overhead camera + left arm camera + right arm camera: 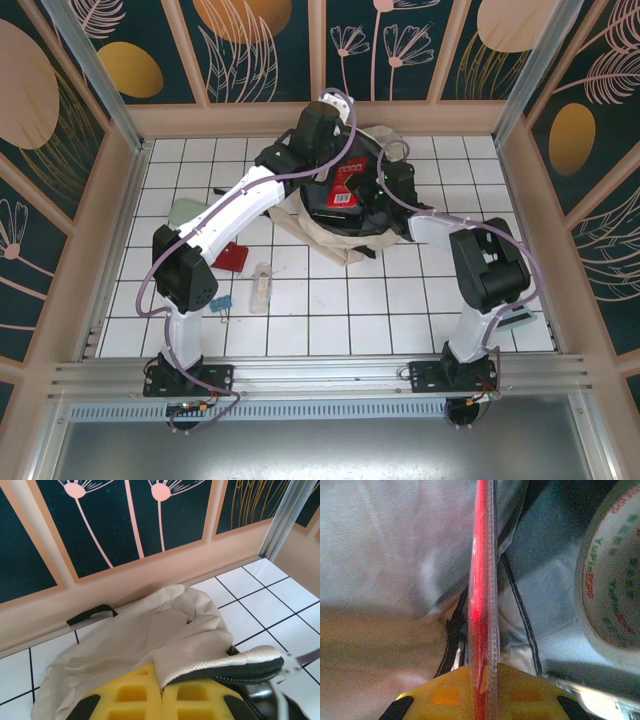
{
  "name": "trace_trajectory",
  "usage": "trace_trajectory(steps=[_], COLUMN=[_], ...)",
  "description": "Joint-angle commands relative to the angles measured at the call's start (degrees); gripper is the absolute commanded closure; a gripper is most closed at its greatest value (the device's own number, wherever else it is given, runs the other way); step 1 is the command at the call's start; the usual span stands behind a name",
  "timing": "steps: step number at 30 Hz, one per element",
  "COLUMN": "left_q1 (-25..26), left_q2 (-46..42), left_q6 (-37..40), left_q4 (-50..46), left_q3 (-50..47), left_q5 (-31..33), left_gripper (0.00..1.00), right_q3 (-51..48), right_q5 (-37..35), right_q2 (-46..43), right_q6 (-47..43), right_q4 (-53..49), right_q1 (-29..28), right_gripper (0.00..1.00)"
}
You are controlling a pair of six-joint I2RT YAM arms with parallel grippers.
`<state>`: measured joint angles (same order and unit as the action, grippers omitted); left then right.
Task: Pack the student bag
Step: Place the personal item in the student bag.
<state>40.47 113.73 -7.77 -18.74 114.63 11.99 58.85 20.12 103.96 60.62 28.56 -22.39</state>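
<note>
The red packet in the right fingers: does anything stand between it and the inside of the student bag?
Nothing visible does. The red packet is already between the fabric walls of the student bag; a tape roll lies beside it, off its path.

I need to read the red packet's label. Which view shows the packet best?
Top external: the red packet faces the camera, label visible, over the student bag. The right wrist view gives its edge, clamped in the right gripper.
</note>
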Motion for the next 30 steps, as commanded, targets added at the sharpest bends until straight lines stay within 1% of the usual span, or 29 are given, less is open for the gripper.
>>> trace_trajectory(steps=[1,4,6,8,9,10,13,15,17,19,20,21,26,30], left_q1=[-0.4,-0.4,-0.4,-0.4,-0.4,-0.4,-0.5,-0.4,-0.4,-0.4,-0.4,-0.4,-0.4,-0.4], left_q2=[-1.5,-1.3,-1.1,-1.1,-1.0,-1.0,-1.0,-1.1,-1.1,-1.0,-0.8,-0.7,-0.2,0.6], left_q6=[-0.2,-0.7,-0.8,-0.8,-0.8,-0.8,-0.7,-0.5,-0.2,-0.1,-0.1,-0.1,-0.1,0.0], left_q4=[3.7,3.6,3.5,3.4,3.4,3.3,3.1,3.1,3.2,3.3,3.3,3.3,3.3,2.8], left_q3=[3.7,3.4,3.1,3.0,3.0,3.0,3.1,2.9,2.8,2.8,2.8,2.9,3.0,3.6], left_q5=[-0.8,-1.1,-1.0,-0.8,-0.7,-0.6,0.3,1.3,2.2,2.9,3.0,3.3,5.2,6.4], left_gripper=[1.00,1.00,1.00,1.00,1.00,1.00,1.00,1.00,1.00,1.00,1.00,1.00,1.00,1.00], right_q3=[4.8,9.4,13.3,17.9,20.2,22.0,24.7,24.1,22.6,21.0,20.4,19.4,13.3,9.3], right_q5=[-4.5,-5.3,-4.5,-3.8,-3.2,-2.4,-1.5,-2.0,-2.8,-3.2,-3.4,-3.6,-4.1,-6.4], right_q2=[3.0,7.4,10.7,14.0,15.5,16.8,18.0,17.1,15.4,13.6,12.6,11.6,5.4,-0.5], right_q6=[1.6,1.9,1.8,1.1,0.7,0.3,-0.9,-2.2,-3.3,-4.5,-5.0,-5.6,-8.0,-12.2], right_q4=[4.0,3.5,2.4,-0.2,-1.7,-3.2,-6.0,-6.8,-7.6,-8.0,-8.5,-8.9,-9.1,-11.7], right_q1=[-1.2,-1.6,-1.6,-1.6,-1.6,-1.6,-1.7,-1.8,-1.8,-1.8,-1.8,-1.8,-1.9,-2.9], right_gripper=[0.95,0.89,0.89,0.85,0.79,0.66,0.44,0.39,0.30,0.29,0.25,0.25,0.24,0.23])
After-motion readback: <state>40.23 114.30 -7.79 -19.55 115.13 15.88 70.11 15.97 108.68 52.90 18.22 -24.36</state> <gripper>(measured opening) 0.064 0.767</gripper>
